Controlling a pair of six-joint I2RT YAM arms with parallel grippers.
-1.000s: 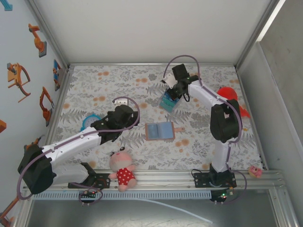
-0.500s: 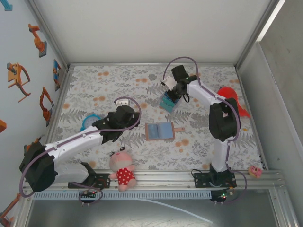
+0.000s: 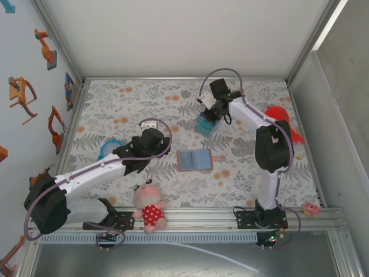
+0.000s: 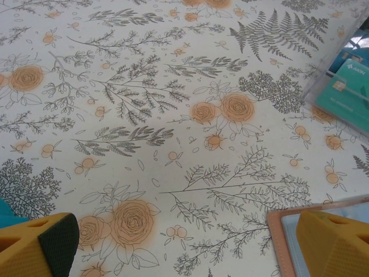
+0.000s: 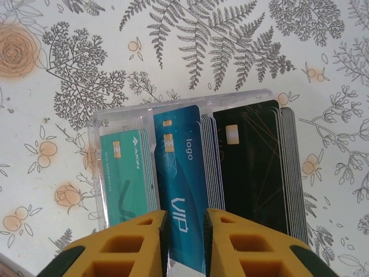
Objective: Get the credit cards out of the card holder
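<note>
The card holder (image 3: 195,160) lies open like a book mid-table, pinkish-tan rim, blue-grey inside, tab to the right; its corner (image 4: 278,239) shows by my left gripper's right finger. Credit cards stand in teal (image 5: 124,176), blue (image 5: 185,173) and black (image 5: 256,173) stacks in a clear tray (image 3: 204,124). The topmost blue card sits slightly offset. My right gripper (image 5: 185,242) hangs right over the blue stack, its jaws a narrow gap apart, the blue card's face showing between them. My left gripper (image 4: 187,248) stands wide open above bare cloth, just left of the card holder.
A blue clock (image 3: 109,148) lies left of the left arm. A plush toy (image 3: 149,206) sits at the near edge, a red object (image 3: 279,115) at the right edge, a small pink thing (image 3: 311,209) on the front rail. White walls close in the floral cloth.
The right gripper's jaws have parted a little over the blue cards. Both arms have barely moved.
</note>
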